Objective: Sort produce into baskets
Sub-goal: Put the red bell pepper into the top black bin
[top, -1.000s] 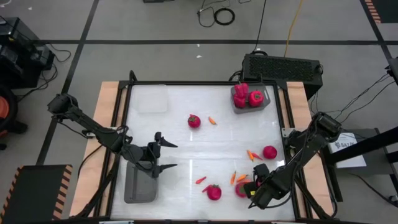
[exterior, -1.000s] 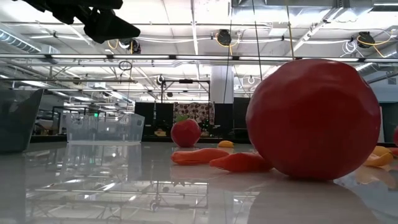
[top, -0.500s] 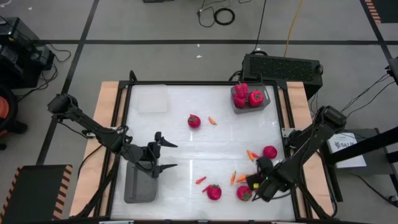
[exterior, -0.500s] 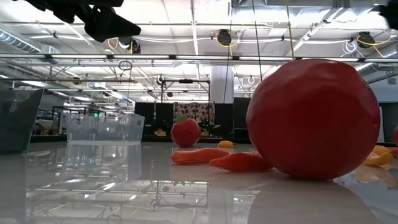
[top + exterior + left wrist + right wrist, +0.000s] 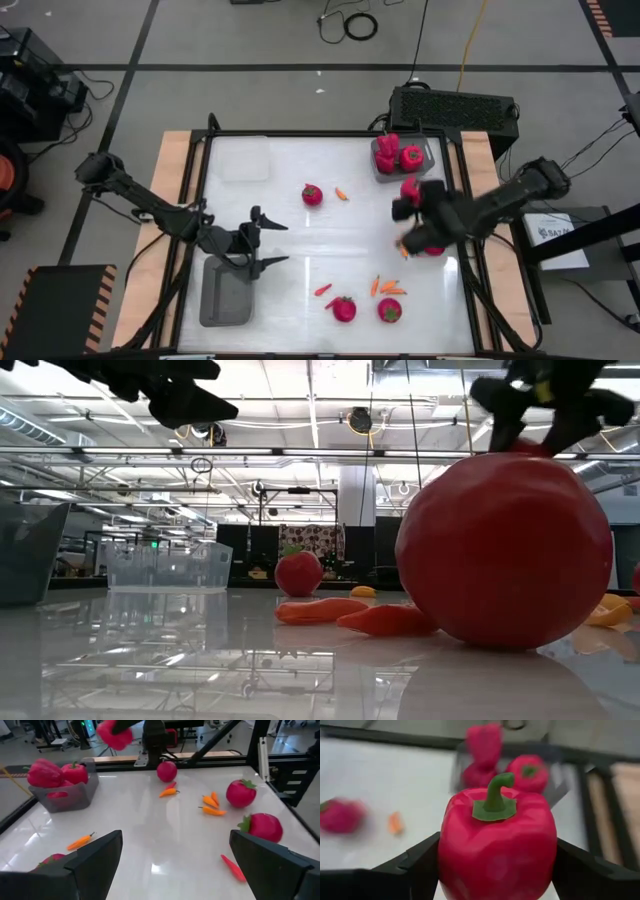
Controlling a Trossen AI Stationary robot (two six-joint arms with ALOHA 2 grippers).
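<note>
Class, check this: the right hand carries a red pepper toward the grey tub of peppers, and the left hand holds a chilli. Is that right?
Not quite. The left hand is open and holds nothing, as the left wrist view shows. The right hand does carry a pepper toward the tub.

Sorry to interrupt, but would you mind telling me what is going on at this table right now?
The robot is sorting toy produce into tubs. The right gripper holds a red bell pepper above the table, near the grey tub at the far right corner that already has peppers in it. The left gripper waits open beside the other grey tub. Round red fruits and small orange chillies lie loose on the table.
</note>
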